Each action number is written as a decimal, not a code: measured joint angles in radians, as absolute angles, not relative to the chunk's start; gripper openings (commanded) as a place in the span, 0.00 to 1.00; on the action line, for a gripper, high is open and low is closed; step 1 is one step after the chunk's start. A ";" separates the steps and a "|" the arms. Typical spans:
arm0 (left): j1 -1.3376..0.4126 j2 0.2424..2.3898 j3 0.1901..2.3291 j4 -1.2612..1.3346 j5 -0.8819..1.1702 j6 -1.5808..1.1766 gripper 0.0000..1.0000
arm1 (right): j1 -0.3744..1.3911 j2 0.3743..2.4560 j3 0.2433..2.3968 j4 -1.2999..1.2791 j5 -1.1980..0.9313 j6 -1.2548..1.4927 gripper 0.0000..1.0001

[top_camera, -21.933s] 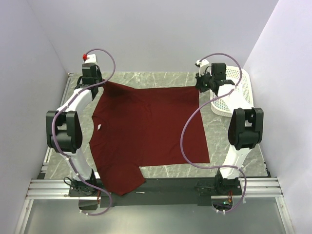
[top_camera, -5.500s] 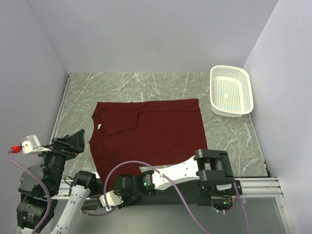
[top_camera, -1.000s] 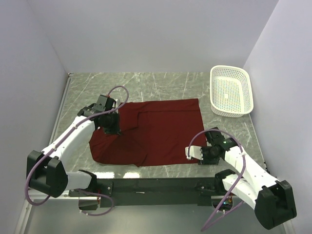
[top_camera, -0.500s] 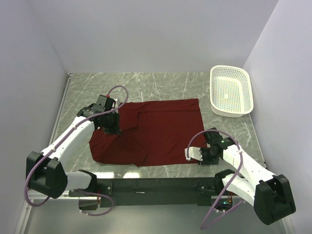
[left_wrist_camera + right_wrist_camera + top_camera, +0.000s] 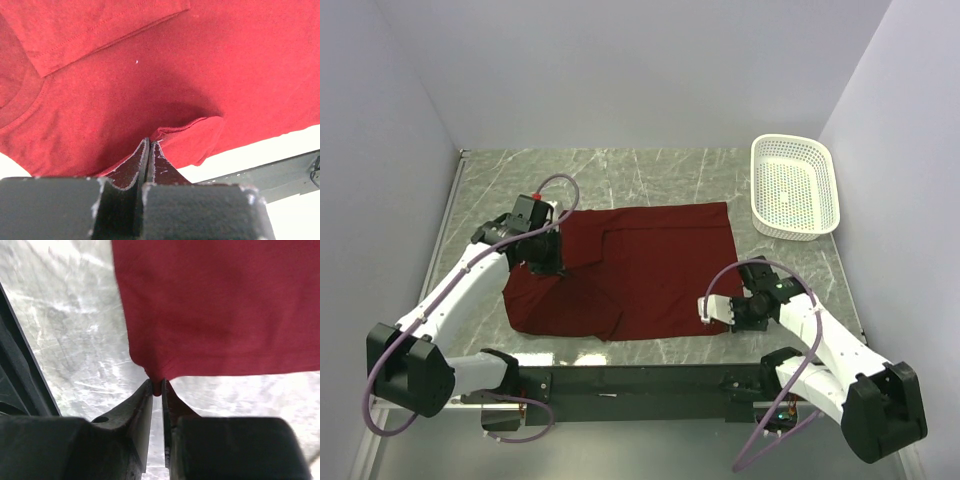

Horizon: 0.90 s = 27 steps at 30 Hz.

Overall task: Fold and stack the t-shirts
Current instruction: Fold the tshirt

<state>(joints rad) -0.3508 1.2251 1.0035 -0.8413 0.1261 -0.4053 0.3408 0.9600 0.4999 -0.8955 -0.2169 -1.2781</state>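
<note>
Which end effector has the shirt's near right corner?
The right end effector: it pinches the very corner of the maroon t-shirt, over bare table. The left end effector grips a raised fold on the shirt's left side.

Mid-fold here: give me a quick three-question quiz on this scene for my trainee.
1. True or false: the white basket holds a folded shirt.
2. Which part of the maroon t-shirt does the right gripper pinch? A) near right corner B) far left corner C) the neck
3. Fill in: the left gripper is ____ on the shirt.
Key: 1 false; 2 A; 3 shut.
</note>
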 measured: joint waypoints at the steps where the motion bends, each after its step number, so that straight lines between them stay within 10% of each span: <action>1: -0.350 1.221 1.010 -0.846 0.123 -0.405 0.01 | 0.341 0.959 0.516 -0.902 -0.228 -1.276 0.17; 27: -0.228 1.224 1.225 -0.717 0.011 -0.383 0.01 | 0.115 1.244 0.802 -0.851 -0.390 -1.140 0.07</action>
<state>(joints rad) -0.2276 1.2240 1.2247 -0.7166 0.0109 -0.3832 0.1154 1.2442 0.8017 -0.8509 -0.3901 -1.1404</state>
